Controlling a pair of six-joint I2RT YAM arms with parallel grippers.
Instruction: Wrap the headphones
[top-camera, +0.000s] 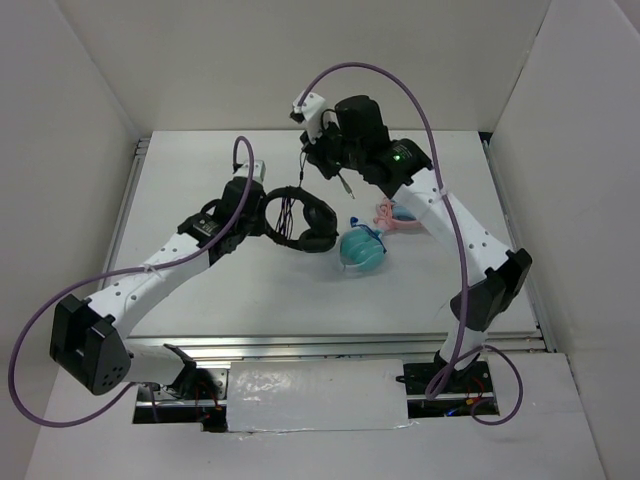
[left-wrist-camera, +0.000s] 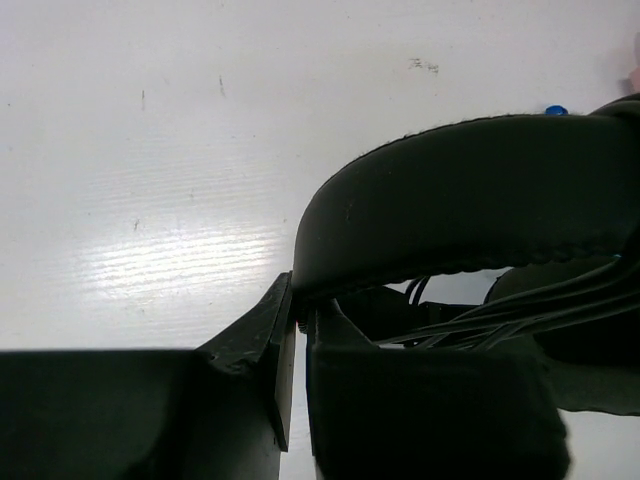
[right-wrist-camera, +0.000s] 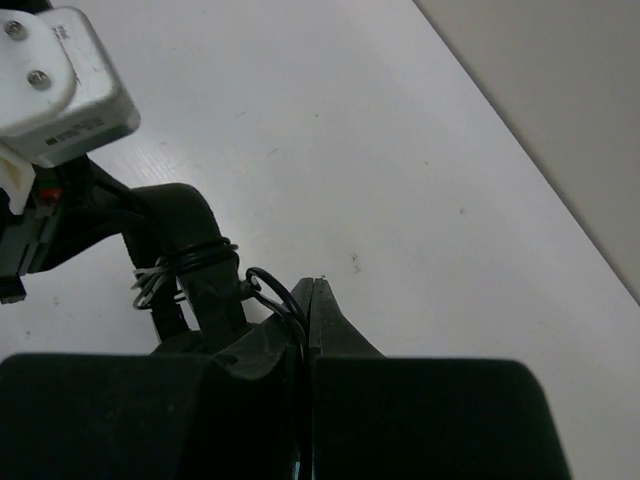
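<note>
The black headphones (top-camera: 303, 221) hang in the air over the table's middle, earcups to the right. My left gripper (top-camera: 264, 216) is shut on their padded headband (left-wrist-camera: 470, 195), clamped at its left end; several strands of thin black cable (left-wrist-camera: 525, 315) run under the band. My right gripper (top-camera: 318, 152) hovers behind the headphones and is shut on the thin cable (right-wrist-camera: 285, 300), which loops out left of its closed tips (right-wrist-camera: 316, 288). The cable rises from the headphones to it, and the plug end (top-camera: 346, 184) dangles below.
Teal headphones (top-camera: 362, 250) and pink-and-blue headphones (top-camera: 392, 214) lie just right of the black ones, under my right forearm. A white camera box (right-wrist-camera: 62, 80) and a black stem (right-wrist-camera: 190, 250) ringed by thin cables sit close left of my right jaws. White walls enclose the table.
</note>
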